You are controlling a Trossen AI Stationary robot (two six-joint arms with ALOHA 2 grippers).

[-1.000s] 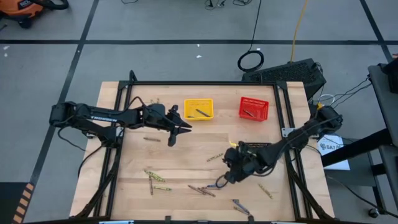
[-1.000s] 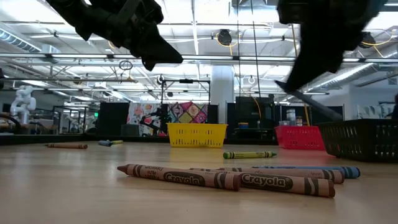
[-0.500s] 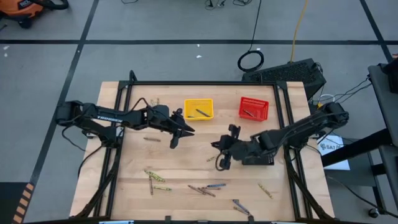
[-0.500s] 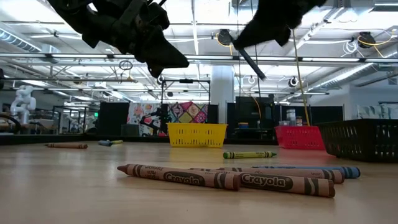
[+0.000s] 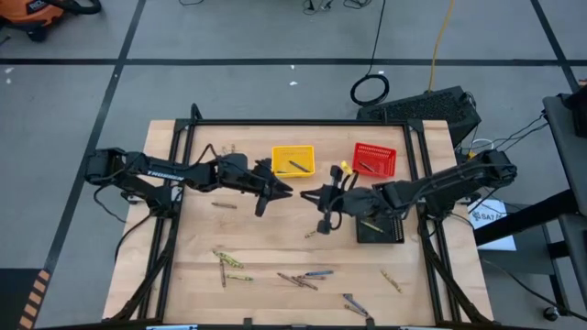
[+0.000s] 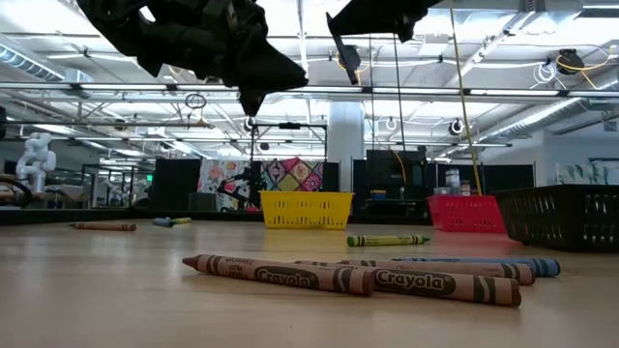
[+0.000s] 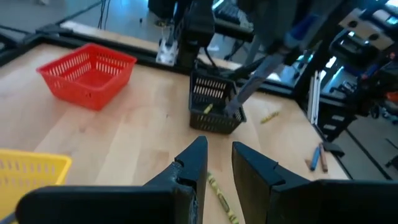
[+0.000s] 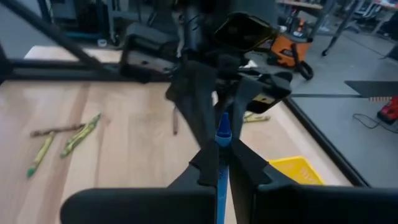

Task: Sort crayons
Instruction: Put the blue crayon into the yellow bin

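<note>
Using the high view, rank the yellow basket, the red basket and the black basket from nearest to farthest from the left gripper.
From the left gripper:
1. Yellow basket, just beyond it towards the table's far edge.
2. Red basket, at the far edge, right side.
3. Black basket, across the table under the right arm. It looks only slightly farther than the red one.

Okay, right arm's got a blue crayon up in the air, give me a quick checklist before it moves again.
1. Grip on the blue crayon: ok, the right gripper has its fingers shut on it.
2. Left gripper free: ok, fingers apart with nothing between them.
3. Clearance between the arms: ok but tight; both grippers face each other above the table's middle, close yet apart.
4. Baskets ready: ok, the yellow basket, red basket and black basket stand upright and open.
5. Black basket reachable: ok, it sits right beside the right arm.
6. Which basket takes blue: cannot tell.
</note>
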